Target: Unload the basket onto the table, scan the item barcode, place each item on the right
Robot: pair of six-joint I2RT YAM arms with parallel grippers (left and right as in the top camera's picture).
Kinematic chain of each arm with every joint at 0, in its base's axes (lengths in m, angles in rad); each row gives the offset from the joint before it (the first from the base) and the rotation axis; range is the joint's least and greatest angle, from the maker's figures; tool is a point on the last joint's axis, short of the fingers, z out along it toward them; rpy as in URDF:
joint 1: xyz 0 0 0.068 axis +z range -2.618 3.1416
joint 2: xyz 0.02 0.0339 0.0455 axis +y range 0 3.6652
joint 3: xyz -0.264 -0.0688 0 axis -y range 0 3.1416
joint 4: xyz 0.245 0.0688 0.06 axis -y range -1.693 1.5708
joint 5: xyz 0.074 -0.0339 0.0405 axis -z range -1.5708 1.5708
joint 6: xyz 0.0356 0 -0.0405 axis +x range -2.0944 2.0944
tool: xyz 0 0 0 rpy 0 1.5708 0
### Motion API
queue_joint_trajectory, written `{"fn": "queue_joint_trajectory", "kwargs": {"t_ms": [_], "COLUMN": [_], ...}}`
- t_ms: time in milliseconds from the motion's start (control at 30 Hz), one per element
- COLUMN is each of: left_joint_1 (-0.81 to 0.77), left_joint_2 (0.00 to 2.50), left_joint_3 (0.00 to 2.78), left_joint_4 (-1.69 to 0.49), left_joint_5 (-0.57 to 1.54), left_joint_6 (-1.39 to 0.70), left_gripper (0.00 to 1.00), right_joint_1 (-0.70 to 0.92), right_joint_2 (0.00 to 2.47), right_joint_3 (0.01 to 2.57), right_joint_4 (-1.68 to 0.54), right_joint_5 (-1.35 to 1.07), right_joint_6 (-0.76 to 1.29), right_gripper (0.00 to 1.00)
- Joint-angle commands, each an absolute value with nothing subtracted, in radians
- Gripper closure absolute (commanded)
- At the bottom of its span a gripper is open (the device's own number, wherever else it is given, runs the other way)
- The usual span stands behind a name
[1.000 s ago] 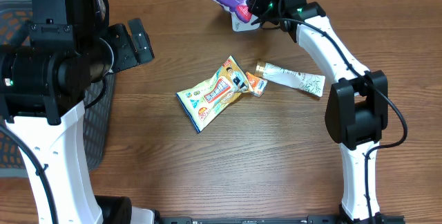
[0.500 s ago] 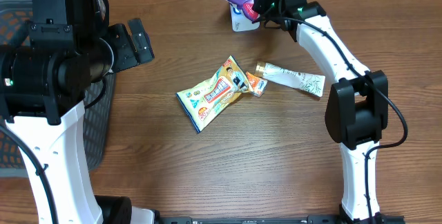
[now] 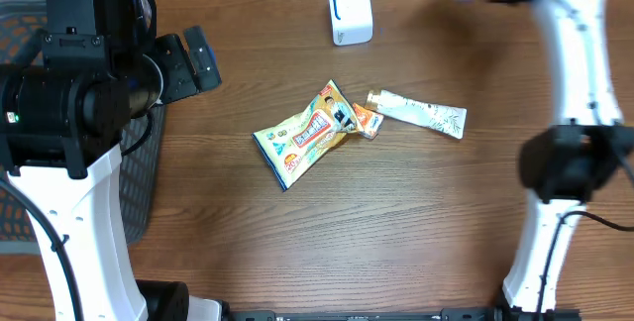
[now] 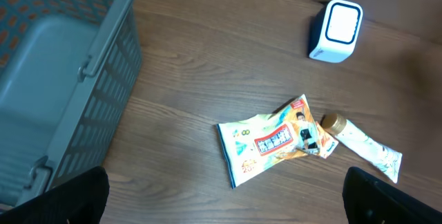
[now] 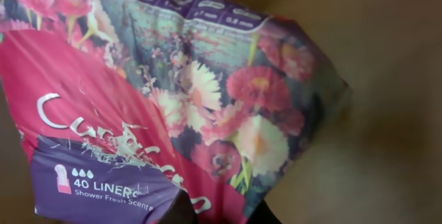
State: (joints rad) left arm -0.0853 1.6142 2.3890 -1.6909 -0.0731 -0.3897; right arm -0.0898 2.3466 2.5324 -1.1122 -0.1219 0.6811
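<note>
"Liners packet [image 5: 173,113], why's it up at the far right, well apart from the scanner [image 3: 350,11]?"
"Right hand [image 5: 221,213] is clamped on it above the surface [image 3: 297,242], I'd guess to carry it away after scanning. Left hand [image 3: 195,60] gapes empty."

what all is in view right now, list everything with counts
scanner: 1, white with blue ring, far side of table
snack packet: 1, yellow-green, table centre
sachet: 1, orange, between snack packet and tube
tube: 1, white with gold cap, right of sachet
liner pack: 1, pink floral, in right gripper
basket: 1, grey, far left
table: 1, brown wood
left gripper: 1, black, open, empty
right gripper: 1, shut on liner pack
</note>
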Motion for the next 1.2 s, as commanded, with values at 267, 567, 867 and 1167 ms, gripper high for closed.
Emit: {"fn": "queue_joint_trajectory", "kwargs": {"t_ms": [267,567,867,1167], "left_joint_1": [-0.084,-0.084,-0.084,-0.084], "left_joint_2": [1.616,1.616,1.616,1.616], "left_joint_3": [2.391,2.391,2.391,2.391], "left_joint_4": [-1.689,-1.689,-1.689,-1.689], "left_joint_5": [-0.085,-0.086,-0.085,-0.086], "left_joint_6": [-0.381,-0.381,-0.381,-0.381], "left_gripper": [0.0,0.0,0.0,0.0], "right_joint_1": [-0.569,-0.731,-0.805,-0.8], "right_joint_2": [2.334,2.334,2.334,2.334], "right_joint_3": [2.437,2.238,2.231,2.495], "right_joint_4": [-1.323,-1.168,-1.14,-1.309], "right_joint_5": [0.109,0.108,0.103,-0.128], "right_joint_6": [0.682,0.597,0.504,0.407], "right_gripper": [0.96,0.96,0.36,0.27]}}
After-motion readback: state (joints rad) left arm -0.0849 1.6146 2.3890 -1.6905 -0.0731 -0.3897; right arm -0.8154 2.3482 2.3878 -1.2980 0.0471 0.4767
